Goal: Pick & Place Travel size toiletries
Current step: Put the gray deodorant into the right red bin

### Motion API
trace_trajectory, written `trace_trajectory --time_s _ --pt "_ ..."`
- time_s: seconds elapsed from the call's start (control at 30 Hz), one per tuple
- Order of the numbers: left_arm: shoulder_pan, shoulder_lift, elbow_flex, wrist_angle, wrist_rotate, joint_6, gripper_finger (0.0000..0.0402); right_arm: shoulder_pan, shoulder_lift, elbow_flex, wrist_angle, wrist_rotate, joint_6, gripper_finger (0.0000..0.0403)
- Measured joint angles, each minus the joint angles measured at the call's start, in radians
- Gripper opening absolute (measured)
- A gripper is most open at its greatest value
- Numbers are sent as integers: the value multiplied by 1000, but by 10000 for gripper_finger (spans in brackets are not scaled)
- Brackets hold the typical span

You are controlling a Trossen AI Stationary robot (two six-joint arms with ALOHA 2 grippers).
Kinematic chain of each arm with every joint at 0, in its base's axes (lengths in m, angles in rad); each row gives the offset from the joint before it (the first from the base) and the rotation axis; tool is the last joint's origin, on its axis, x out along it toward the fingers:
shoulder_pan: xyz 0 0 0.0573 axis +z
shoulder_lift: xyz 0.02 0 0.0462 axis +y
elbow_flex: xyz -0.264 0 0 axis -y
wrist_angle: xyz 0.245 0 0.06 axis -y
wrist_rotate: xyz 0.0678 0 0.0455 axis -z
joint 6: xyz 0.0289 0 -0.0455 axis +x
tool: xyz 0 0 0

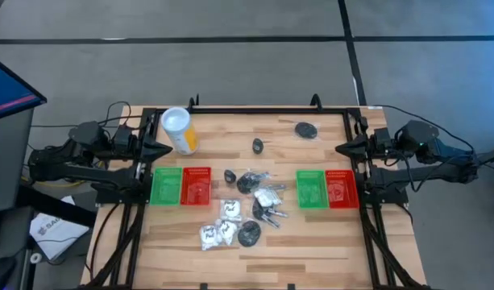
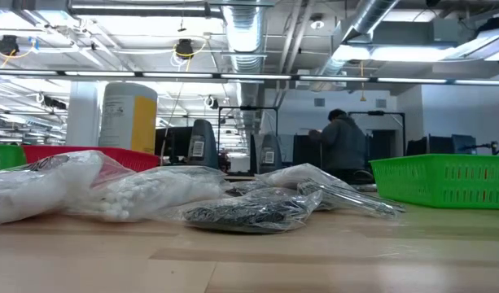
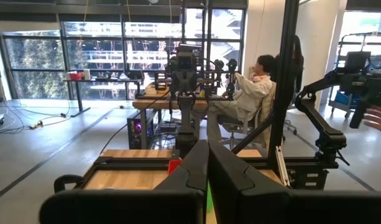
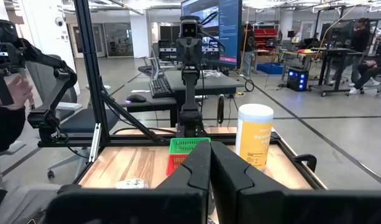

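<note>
Mostly bagged toiletries [image 1: 247,209], loosely clustered

We can barely read a word here: the yellow cylinder [image 4: 254,137] carries print (mostly too blurred), the sachets [image 1: 230,210] too (too blurred).

The wooden worktop [image 1: 311,250] of pale planks sits inside a dark frame. At its left side a green tray [image 1: 167,186] and a red tray [image 1: 197,186] lie touching side by side; a second green tray [image 1: 311,189] and red tray [image 1: 342,190] lie the same way at the right. A yellow cylinder [image 1: 179,130] with a white top lies near the far left corner. Between the tray pairs the travel size toiletries [image 1: 255,201] lie loosely clustered: black discs, white sachets, small silvery tubes. One black disc [image 1: 306,130] and a small dark cap [image 1: 258,145] lie apart, nearer the far edge.
</note>
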Motion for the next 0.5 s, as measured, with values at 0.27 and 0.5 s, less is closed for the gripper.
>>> trace_trajectory --time_s 0.27,0.5 --pt "0 1 0 31 0 0 0 -14 0 0 16 2 -474 0" --pt "0 0 0 83 0 -10 0 -13 0 0 21 0 -490 0"
